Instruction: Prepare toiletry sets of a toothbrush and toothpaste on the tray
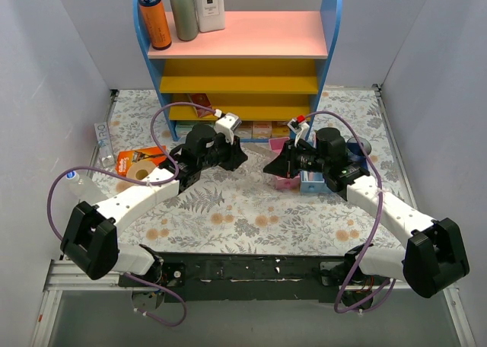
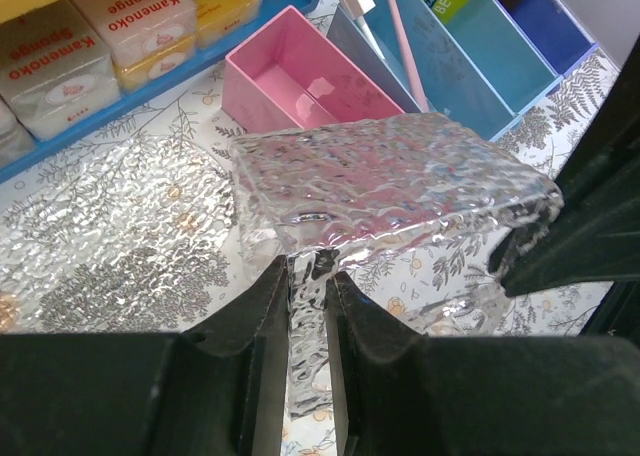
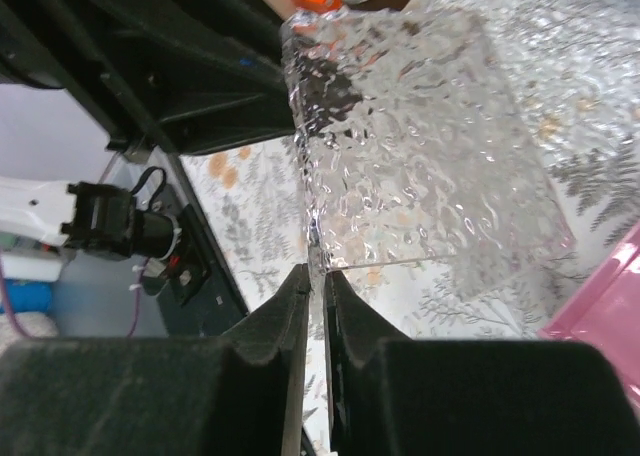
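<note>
Where: the tray is held between both arms, seemingly lifted, just beside the pink bin.
Left hold: the left gripper is pinched narrowly on one tray wall.
Right hold: the right gripper is pinched on the facing wall, probably so the tray is kept level.
Surface: a floral table is backed by a shelf and plain walls.

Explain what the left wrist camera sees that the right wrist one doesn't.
Only left wrist: labelled sponge boxes and a toothbrush standing in a blue bin. Only right wrist: a black motor with wires. Shared: the clear tray over the floral cloth, pinched at its edge by the left claw in one view, the right claw in the other.
</note>
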`<control>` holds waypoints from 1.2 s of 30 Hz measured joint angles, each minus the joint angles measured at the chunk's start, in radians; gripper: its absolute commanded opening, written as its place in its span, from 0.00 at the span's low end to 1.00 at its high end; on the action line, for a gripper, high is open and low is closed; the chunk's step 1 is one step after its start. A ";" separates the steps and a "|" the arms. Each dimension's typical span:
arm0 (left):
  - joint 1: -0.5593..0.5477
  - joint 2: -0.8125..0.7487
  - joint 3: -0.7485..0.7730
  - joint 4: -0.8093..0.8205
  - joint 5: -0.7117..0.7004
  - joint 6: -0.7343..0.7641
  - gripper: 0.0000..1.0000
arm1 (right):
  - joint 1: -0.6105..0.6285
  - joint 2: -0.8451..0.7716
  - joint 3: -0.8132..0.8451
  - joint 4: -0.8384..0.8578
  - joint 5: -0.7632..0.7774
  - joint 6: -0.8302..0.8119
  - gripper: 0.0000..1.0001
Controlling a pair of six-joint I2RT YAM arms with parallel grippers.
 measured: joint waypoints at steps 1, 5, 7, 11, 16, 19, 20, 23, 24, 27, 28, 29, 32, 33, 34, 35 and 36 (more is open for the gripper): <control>-0.001 0.001 0.000 -0.002 -0.006 -0.008 0.00 | 0.000 0.000 0.000 -0.001 0.012 -0.002 0.29; -0.015 0.014 0.006 -0.025 -0.021 -0.060 0.00 | -0.001 -0.003 0.000 -0.005 0.078 -0.018 0.45; -0.015 0.018 0.010 -0.026 -0.024 -0.068 0.00 | -0.002 -0.006 0.000 -0.007 0.089 -0.021 0.50; -0.016 0.019 0.010 -0.037 -0.046 -0.092 0.00 | -0.012 -0.039 0.000 -0.013 0.121 -0.026 0.54; -0.018 0.021 0.010 -0.048 -0.092 -0.111 0.00 | -0.026 -0.075 0.000 -0.017 0.145 -0.027 0.58; -0.010 0.032 0.013 -0.062 -0.115 -0.124 0.00 | -0.033 -0.088 0.000 -0.020 0.158 -0.030 0.58; -0.007 0.037 0.013 -0.064 -0.122 -0.129 0.00 | -0.036 -0.093 0.000 -0.023 0.163 -0.031 0.58; 0.012 0.049 0.013 -0.076 -0.128 -0.142 0.00 | -0.042 -0.103 0.000 -0.026 0.170 -0.036 0.59; 0.019 0.052 0.013 -0.076 -0.127 -0.146 0.00 | -0.043 -0.106 0.000 -0.027 0.171 -0.038 0.59; 0.053 0.056 0.014 -0.081 -0.123 -0.162 0.00 | -0.048 -0.116 0.000 -0.031 0.174 -0.045 0.59; 0.067 0.060 0.015 -0.082 -0.119 -0.166 0.00 | -0.049 -0.119 0.000 -0.032 0.174 -0.046 0.59; 0.081 0.066 0.020 -0.082 -0.113 -0.171 0.00 | -0.050 -0.120 -0.001 -0.032 0.174 -0.048 0.59; 0.120 0.095 0.038 -0.082 -0.091 -0.179 0.00 | -0.052 -0.124 -0.002 -0.035 0.177 -0.048 0.59; 0.131 0.105 0.043 -0.082 -0.083 -0.180 0.00 | -0.053 -0.125 -0.002 -0.035 0.177 -0.048 0.59; 0.143 0.116 0.048 -0.082 -0.077 -0.181 0.00 | -0.053 -0.125 -0.002 -0.036 0.177 -0.049 0.59; 0.153 0.124 0.050 -0.082 -0.074 -0.182 0.00 | -0.054 -0.125 -0.002 -0.036 0.176 -0.048 0.59; 0.160 0.133 0.052 -0.083 -0.074 -0.182 0.00 | -0.055 -0.125 -0.003 -0.036 0.176 -0.048 0.59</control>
